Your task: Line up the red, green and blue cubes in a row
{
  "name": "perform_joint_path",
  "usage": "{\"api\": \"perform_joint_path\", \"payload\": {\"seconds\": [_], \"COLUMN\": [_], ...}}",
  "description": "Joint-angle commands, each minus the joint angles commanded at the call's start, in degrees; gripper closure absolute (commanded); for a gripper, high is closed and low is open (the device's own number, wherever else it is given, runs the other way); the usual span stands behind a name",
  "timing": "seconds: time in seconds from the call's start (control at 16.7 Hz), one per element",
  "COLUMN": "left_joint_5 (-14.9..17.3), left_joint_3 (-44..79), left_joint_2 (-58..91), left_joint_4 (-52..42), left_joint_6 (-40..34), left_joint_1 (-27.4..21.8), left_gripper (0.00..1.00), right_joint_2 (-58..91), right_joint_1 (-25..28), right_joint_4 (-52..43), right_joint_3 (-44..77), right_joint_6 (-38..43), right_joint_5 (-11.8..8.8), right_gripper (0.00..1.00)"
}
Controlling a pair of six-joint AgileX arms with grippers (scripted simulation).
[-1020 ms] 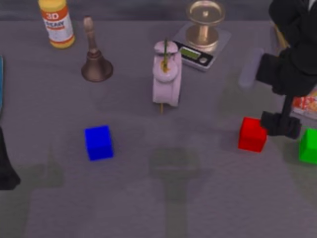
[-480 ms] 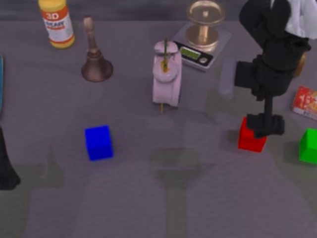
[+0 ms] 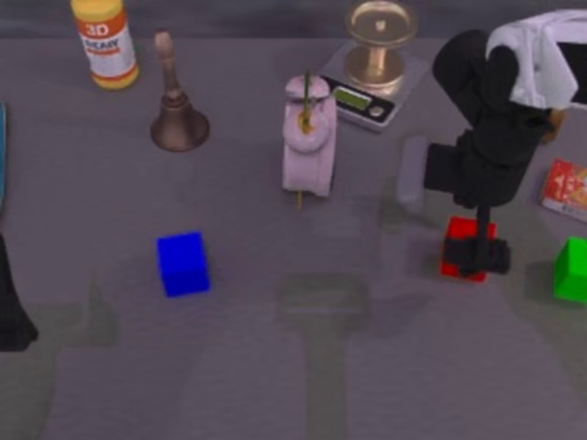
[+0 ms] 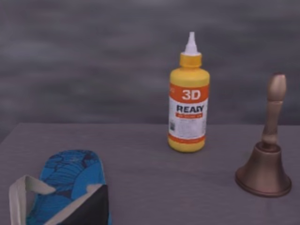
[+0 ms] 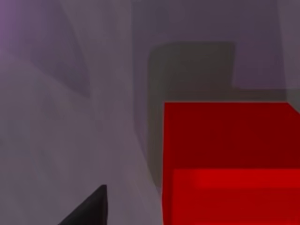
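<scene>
The red cube (image 3: 459, 229) sits on the table at the right, and my right gripper (image 3: 477, 256) hangs directly over it, open, covering its middle. In the right wrist view the red cube (image 5: 229, 159) fills the near part of the picture, with one dark fingertip (image 5: 93, 206) beside it and apart from it. At the table's right edge stands the green cube (image 3: 571, 269). Left of centre stands the blue cube (image 3: 182, 263). My left gripper (image 3: 11, 316) is parked at the left edge.
Along the back stand a yellow glue bottle (image 3: 105, 41), a brass bell (image 3: 177, 115), a pale lilac clock (image 3: 309, 137) and a scale (image 3: 371, 78). A red-and-white box (image 3: 566, 188) lies behind the green cube. A blue slipper (image 4: 65, 183) lies at the far left.
My right arm has swung left, carrying its gripper from between the red and green cubes to directly over the red cube. The cubes and the left arm have not moved.
</scene>
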Motion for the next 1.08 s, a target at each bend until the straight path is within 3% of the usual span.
{"api": "perform_joint_path", "payload": {"seconds": [0.24,0.48,1.08], "left_joint_5": [0.00,0.00,0.00], "left_joint_3": [0.00,0.00,0.00], "left_joint_2": [0.00,0.00,0.00], "left_joint_4": [0.00,0.00,0.00], "left_joint_6": [0.00,0.00,0.00], "left_joint_1": [0.00,0.00,0.00], "left_gripper": [0.00,0.00,0.00], "right_joint_2": [3.14,3.40,3.40], "right_joint_1": [0.11,0.11,0.11], "right_joint_4": [7.65,8.10,8.10], "right_joint_3": [-4.67,-4.99,-4.99], "right_joint_6": [0.10,0.10,0.10], "right_joint_5": [0.03,0.03,0.03], "right_gripper": [0.00,0.00,0.75]}}
